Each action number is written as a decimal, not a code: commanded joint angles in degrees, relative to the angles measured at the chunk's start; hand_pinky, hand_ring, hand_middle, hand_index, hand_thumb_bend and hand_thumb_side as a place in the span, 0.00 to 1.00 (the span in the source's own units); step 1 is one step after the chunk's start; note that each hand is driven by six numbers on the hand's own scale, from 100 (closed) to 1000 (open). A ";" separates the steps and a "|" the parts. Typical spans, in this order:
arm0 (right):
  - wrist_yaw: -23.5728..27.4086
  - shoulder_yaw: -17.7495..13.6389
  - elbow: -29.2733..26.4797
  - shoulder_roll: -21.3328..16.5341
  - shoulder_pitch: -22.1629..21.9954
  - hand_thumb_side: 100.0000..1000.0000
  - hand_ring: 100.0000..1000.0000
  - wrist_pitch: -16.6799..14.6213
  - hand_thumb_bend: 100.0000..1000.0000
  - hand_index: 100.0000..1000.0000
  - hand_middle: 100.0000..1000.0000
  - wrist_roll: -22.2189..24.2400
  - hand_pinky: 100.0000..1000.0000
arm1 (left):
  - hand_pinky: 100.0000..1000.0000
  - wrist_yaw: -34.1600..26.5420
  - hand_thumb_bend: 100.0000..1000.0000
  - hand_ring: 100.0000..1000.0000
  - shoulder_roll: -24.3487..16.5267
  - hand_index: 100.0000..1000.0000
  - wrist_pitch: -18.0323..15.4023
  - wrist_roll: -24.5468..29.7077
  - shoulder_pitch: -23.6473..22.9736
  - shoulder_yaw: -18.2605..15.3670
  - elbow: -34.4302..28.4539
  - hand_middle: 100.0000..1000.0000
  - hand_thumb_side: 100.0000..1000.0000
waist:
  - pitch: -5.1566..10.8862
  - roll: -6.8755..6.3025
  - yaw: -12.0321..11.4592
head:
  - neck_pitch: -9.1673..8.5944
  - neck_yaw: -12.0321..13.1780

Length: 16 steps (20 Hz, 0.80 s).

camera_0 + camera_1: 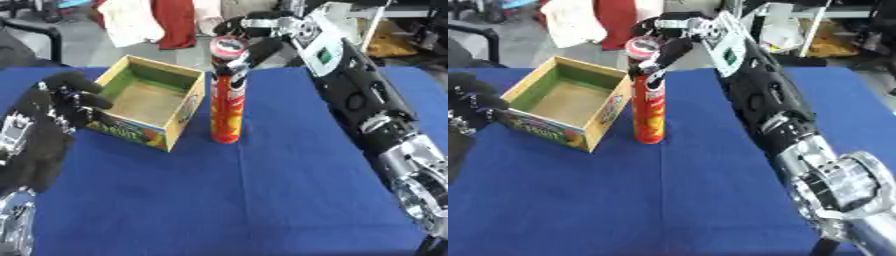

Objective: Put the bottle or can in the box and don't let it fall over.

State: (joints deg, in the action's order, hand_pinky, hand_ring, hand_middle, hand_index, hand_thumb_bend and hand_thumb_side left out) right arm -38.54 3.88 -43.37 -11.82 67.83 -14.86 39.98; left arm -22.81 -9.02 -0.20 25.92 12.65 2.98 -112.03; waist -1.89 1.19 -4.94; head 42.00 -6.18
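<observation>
The worktop (pixel 262 200) has a blue cover, and its near part is bare. At the left edge, the left robot hand (pixel 66 100) is at the near left corner of the box (pixel 149 102), with its black fingers curled; I cannot tell whether it really grips the cardboard wall. The box is open at the top, with a green and brown inside and a printed front. Just beside its right wall the can (pixel 227 107) stands upright on the worktop, a tall red and yellow tube with a pale lid. The right robot hand (pixel 662 37) comes from the lower right and its fingers are open around the top of the can.
</observation>
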 commanded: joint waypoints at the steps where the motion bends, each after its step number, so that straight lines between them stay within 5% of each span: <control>1: 0.38 -0.49 -0.42 -0.44 1.00 0.47 0.81 0.11 0.47 1.00 0.87 -0.07 0.78 | 0.55 -0.38 0.00 0.64 -0.02 0.78 0.07 0.04 1.00 -0.01 -0.91 0.64 0.57 | 0.50 -0.17 -0.08 | -0.42 -0.23; 7: 0.92 -0.34 -0.34 -0.21 0.60 0.42 0.72 0.46 0.28 0.99 0.83 -0.16 0.67 | 0.55 -0.49 0.00 0.64 0.09 0.78 0.12 -0.06 1.13 -0.03 -0.89 0.64 0.57 | 0.48 -0.12 -0.24 | -0.41 -0.43; 9: 1.53 -0.34 -0.28 -0.12 0.45 0.36 0.63 0.52 0.16 0.95 0.79 -0.14 0.53 | 0.55 -0.49 0.00 0.64 0.12 0.78 0.16 -0.07 1.15 -0.02 -0.88 0.64 0.57 | 0.48 -0.08 -0.28 | -0.33 -0.44; 16: 4.07 -0.22 -0.65 -0.23 0.19 0.28 0.45 0.36 0.00 0.88 0.68 -0.84 0.25 | 0.55 -0.46 0.00 0.64 0.12 0.78 0.17 -0.17 1.20 -0.10 -0.89 0.64 0.57 | 0.41 -0.02 -0.27 | -0.36 -0.36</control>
State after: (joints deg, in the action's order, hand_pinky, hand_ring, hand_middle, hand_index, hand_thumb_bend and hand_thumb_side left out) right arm -35.16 3.89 -43.26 -11.35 67.05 -14.48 39.40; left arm -23.03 -8.57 -0.12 25.84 12.88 2.98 -112.02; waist -1.90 1.30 -5.18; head 42.00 -6.60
